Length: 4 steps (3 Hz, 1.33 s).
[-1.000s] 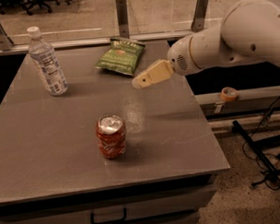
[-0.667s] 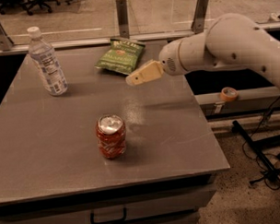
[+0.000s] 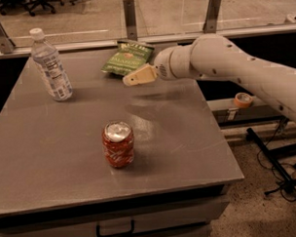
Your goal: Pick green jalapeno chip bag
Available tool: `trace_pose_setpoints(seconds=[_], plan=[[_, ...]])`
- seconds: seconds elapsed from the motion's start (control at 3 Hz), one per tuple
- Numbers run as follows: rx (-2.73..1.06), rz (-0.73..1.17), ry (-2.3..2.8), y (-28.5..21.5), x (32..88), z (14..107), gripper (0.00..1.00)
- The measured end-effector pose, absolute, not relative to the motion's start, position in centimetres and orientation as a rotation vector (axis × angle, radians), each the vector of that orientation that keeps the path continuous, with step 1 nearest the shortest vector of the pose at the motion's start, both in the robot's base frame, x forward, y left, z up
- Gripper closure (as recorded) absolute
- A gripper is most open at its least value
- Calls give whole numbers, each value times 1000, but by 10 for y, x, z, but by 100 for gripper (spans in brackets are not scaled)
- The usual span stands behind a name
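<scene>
The hand [image 3: 128, 81] hovers at the near edge of the green jalapeno chip bag [image 3: 122, 59] on the grey table [image 3: 188, 143].

Partly hidden, partly cropped
The end effector [image 3: 138, 76] overlaps the green jalapeno chip bag [image 3: 122, 57], hiding its lower-right corner; the arm [image 3: 244, 70] is cropped at right.

Gripper [image 3: 135, 78] hangs over far part of table [image 3: 187, 138], just beside near edge of green jalapeno chip bag [image 3: 126, 57]; nothing between them. Railing post [image 3: 130, 16] and glass close behind bag: tight room beyond. Water bottle [image 3: 50, 65] upright well left of bag, open tabletop between. Red soda can [image 3: 118, 144] near front, well apart from gripper.
</scene>
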<state>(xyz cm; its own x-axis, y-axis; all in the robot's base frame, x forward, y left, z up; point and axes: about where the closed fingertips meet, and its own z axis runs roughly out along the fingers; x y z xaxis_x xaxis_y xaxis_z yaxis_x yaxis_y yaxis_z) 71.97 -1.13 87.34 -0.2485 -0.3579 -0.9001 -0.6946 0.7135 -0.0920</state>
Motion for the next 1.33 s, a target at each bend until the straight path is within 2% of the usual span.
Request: trace_pose_setpoints(seconds=[0.33, 0.67, 1.33], plan=[[-800, 387, 1851, 9, 750, 862, 0], [-801, 399, 1857, 28, 775, 847, 18], [-836, 398, 1855, 39, 795, 834, 63]])
